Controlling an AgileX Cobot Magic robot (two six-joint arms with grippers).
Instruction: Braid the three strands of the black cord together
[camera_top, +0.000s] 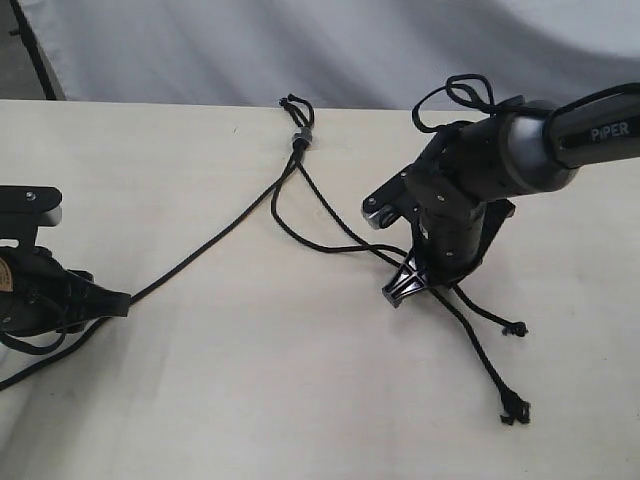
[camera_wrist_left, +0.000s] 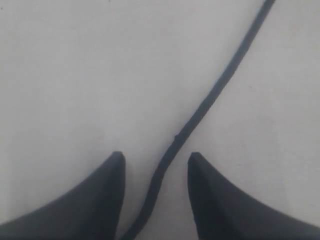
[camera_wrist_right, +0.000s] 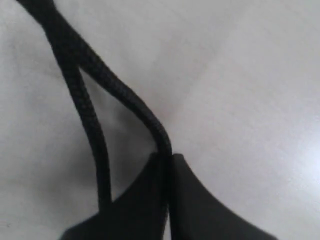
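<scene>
The black cord lies on the pale table, bound by a small grey band (camera_top: 300, 137) with short loops (camera_top: 293, 103) at the far end. One strand (camera_top: 210, 240) runs down-left to my left gripper (camera_top: 122, 300). In the left wrist view that gripper (camera_wrist_left: 156, 158) is open and this strand (camera_wrist_left: 210, 100) lies on the table between its fingers. The other two strands (camera_top: 335, 212) run to my right gripper (camera_top: 402, 283). In the right wrist view it (camera_wrist_right: 166, 157) is shut on one strand (camera_wrist_right: 125, 92), and the other strand (camera_wrist_right: 85, 105) passes beside it. Two knotted tips (camera_top: 516, 329) (camera_top: 515, 411) lie beyond it.
The table (camera_top: 250, 400) is bare pale wood, with a grey cloth backdrop (camera_top: 300, 40) behind its far edge. The right arm's own black cable (camera_top: 455, 95) loops above its wrist. The left arm's cable (camera_top: 30, 365) trails off the left edge.
</scene>
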